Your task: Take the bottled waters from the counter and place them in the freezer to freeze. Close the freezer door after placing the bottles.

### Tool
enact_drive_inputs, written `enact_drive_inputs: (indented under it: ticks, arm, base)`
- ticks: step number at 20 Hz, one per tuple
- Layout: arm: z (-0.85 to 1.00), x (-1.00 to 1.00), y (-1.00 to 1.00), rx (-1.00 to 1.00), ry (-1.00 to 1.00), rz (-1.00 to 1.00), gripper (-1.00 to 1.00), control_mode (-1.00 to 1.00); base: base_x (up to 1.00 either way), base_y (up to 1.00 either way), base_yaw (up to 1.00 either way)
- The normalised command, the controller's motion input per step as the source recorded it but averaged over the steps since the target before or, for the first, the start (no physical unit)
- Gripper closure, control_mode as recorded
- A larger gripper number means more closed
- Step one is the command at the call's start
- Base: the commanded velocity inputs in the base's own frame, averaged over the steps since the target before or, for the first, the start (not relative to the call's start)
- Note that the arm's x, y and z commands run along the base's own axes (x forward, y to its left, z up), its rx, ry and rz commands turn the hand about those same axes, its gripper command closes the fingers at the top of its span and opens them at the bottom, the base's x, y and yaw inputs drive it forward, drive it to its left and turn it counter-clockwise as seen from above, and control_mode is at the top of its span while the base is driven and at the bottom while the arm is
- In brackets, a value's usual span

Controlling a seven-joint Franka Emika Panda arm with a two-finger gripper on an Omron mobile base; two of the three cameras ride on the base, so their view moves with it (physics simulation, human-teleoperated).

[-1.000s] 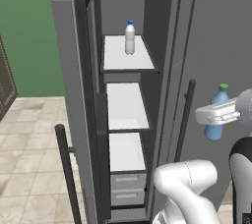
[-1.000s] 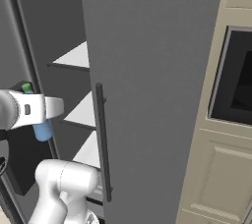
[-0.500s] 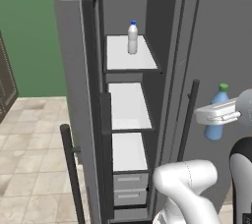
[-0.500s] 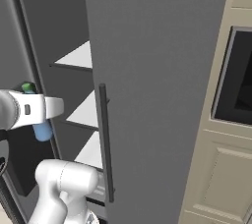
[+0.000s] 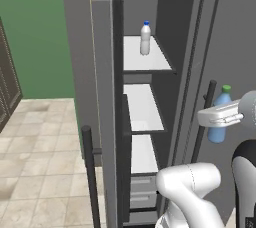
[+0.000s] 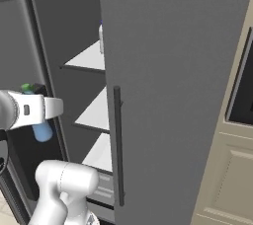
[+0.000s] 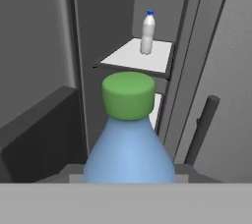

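While the freezer [image 5: 150, 87] stands open, two bottles are counted in all. The white bottle [image 5: 145, 37] with the blue cap is stood upright on the top shelf [image 5: 145, 58], and the blue bottle [image 5: 220, 116] with the green cap is held up in the air in front of the plain door [image 6: 173, 95], just outside the opening. The gripper [image 5: 220, 117] is pinched shut on that blue bottle, so the fingers are pressed against its sides.

From the left base view, three white shelves and two grey drawers [image 5: 142, 192] are seen stacked inside, plus the freezer door [image 5: 102, 122] swung out edge-on with its bar handle [image 5: 91, 172]. From the right base view, the white bottle is mostly hidden behind the plain door's edge, but that door's long handle [image 6: 118, 145] is shown in full, along with a beige cabinet [image 6: 227, 169] to the right. In the hand view, the green cap [image 7: 128, 94] is seen close up, with the white bottle well beyond it.
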Motion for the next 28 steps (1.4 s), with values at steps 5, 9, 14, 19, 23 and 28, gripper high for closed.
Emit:
enact_drive_inputs:
  ticks: [5,9,14,19,23,28]
  arm:
    - [0.0,0.0,0.0,0.0,0.0,0.0,1.0,1.0]
    - [0.0,0.0,0.0,0.0,0.0,0.0,1.0,1.0]
    - [0.0,0.0,0.0,0.0,0.0,0.0,1.0,1.0]
    - [0.0,0.0,0.0,0.0,0.0,0.0,1.0,1.0]
    - [0.0,0.01,0.12,0.0,0.0,0.0,1.0,-1.0]
    - [0.0,0.04,0.14,0.0,0.0,-0.05,1.0,-1.0]
  base:
    - [0.14,0.29,0.0]
    - [0.24,0.15,0.0]
    - [0.1,0.27,0.0]
    - [0.03,0.22,0.0]
    - [0.01,0.06,0.0]
    - [0.0,0.0,0.0]
